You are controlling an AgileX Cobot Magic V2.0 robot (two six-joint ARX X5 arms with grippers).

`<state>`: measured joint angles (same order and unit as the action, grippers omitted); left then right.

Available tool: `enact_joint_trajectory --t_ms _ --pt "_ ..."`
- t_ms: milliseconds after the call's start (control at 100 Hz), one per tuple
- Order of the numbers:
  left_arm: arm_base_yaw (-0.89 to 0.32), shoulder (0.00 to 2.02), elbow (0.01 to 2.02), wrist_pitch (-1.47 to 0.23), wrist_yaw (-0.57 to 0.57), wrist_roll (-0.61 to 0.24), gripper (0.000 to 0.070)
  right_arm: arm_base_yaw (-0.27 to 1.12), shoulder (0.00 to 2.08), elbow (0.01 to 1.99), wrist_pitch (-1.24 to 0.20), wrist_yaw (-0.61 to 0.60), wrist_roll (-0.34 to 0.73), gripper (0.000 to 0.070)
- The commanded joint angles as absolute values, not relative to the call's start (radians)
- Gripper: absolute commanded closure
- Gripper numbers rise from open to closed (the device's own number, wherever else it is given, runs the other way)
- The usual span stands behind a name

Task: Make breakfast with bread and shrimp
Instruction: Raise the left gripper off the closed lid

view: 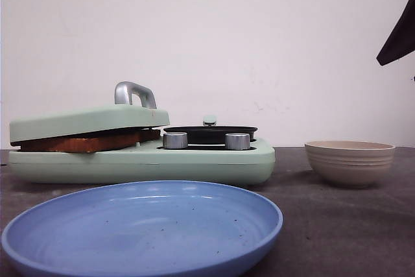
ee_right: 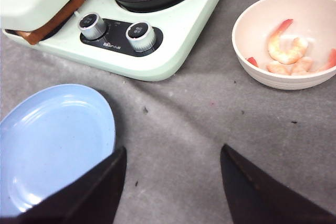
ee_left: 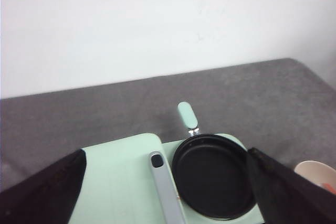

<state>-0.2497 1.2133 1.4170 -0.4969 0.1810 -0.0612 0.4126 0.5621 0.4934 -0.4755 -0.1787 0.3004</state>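
The bread shows only as a brown crust edge (view: 84, 142) clamped under the nearly shut mint lid (view: 87, 121) of the breakfast maker (view: 194, 163); the right wrist view shows the crust too (ee_right: 56, 23). The shrimp (ee_right: 286, 51), several orange-pink curled pieces, lie in the beige ribbed bowl (ee_right: 283, 82) to the maker's right (view: 350, 163). The black pan (ee_left: 212, 177) is empty. My left gripper (ee_left: 166, 153) is open and empty, high above the lid and its grey handle (ee_left: 163, 187). My right gripper (ee_right: 174, 150) is open and empty above bare table between plate and bowl.
An empty blue plate (view: 142, 225) lies in front of the maker, and also shows in the right wrist view (ee_right: 52, 140). Two silver knobs (view: 175, 140) sit on the maker's front. The pan's mint handle (ee_left: 187, 116) points toward the back wall. A dark arm part (view: 399, 34) hangs at upper right.
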Motion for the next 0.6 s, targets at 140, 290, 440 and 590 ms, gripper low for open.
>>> enact_joint_trajectory --t_ms 140,290,440,590 --pt "-0.234 1.102 1.224 -0.374 0.205 -0.047 0.0145 0.341 0.651 0.617 -0.508 -0.157 0.371 0.036" --pt "-0.222 0.957 0.985 -0.159 0.29 -0.077 0.0145 0.256 0.795 0.769 -0.613 -0.192 0.357 0.036" --pt "-0.213 0.825 0.818 -0.072 0.284 -0.099 0.0145 0.178 0.979 0.942 -0.704 -0.221 0.286 0.0359" --pt "-0.199 0.735 0.714 -0.074 0.278 -0.107 0.0147 0.126 1.176 1.103 -0.782 -0.23 0.21 0.0359"
